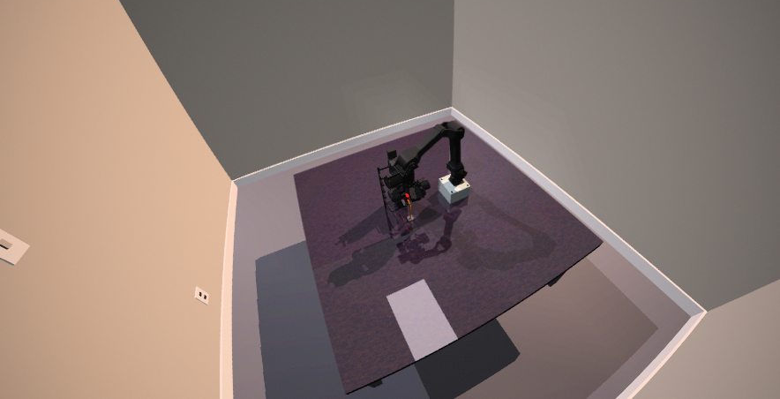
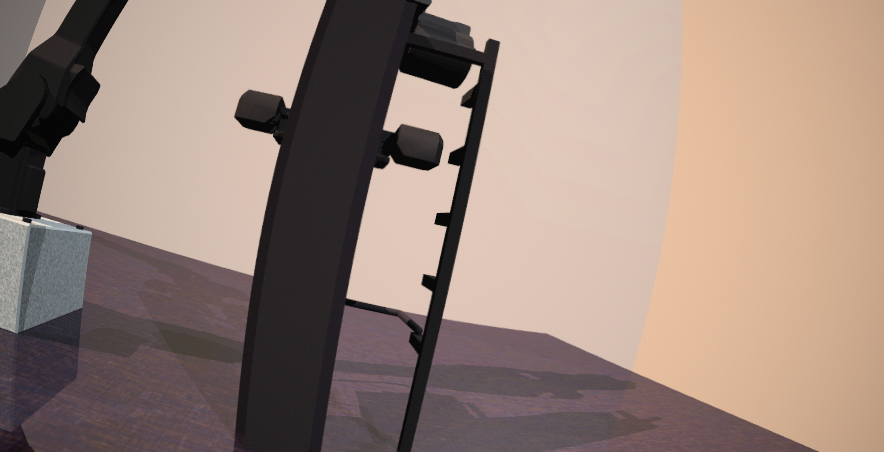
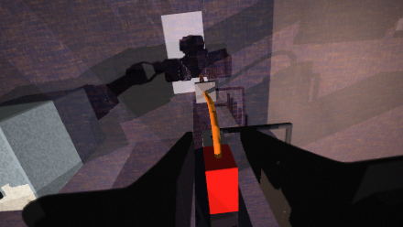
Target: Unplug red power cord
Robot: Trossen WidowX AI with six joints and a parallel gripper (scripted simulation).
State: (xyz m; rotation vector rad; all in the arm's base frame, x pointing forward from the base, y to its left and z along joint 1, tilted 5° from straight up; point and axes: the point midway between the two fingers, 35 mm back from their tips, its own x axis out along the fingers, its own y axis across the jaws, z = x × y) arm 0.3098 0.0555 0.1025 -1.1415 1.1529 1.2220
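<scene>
The red plug (image 3: 223, 189) (image 1: 407, 195) is between the two black fingers of my gripper (image 3: 216, 135) in the wrist view. Strips of background show on both sides of the plug, so the fingers stand open around it without gripping it. The orange-looking cord (image 3: 212, 114) (image 1: 409, 208) runs from the plug to a small pale block (image 3: 205, 92) (image 1: 410, 218). The power strip seems to be the tall, dark upright (image 2: 315, 201) in the exterior view, which hides the plug and fingertips there. Whether the plug's prongs are clear of the strip is hidden.
A thin black upright rail with short pegs (image 2: 454, 226) stands beside the dark upright, and its top bar (image 3: 266, 128) is close to my right finger in the wrist view. The arm's grey base block (image 1: 453, 188) (image 2: 52, 275) (image 3: 41, 146) stands on the purple table (image 1: 507, 243).
</scene>
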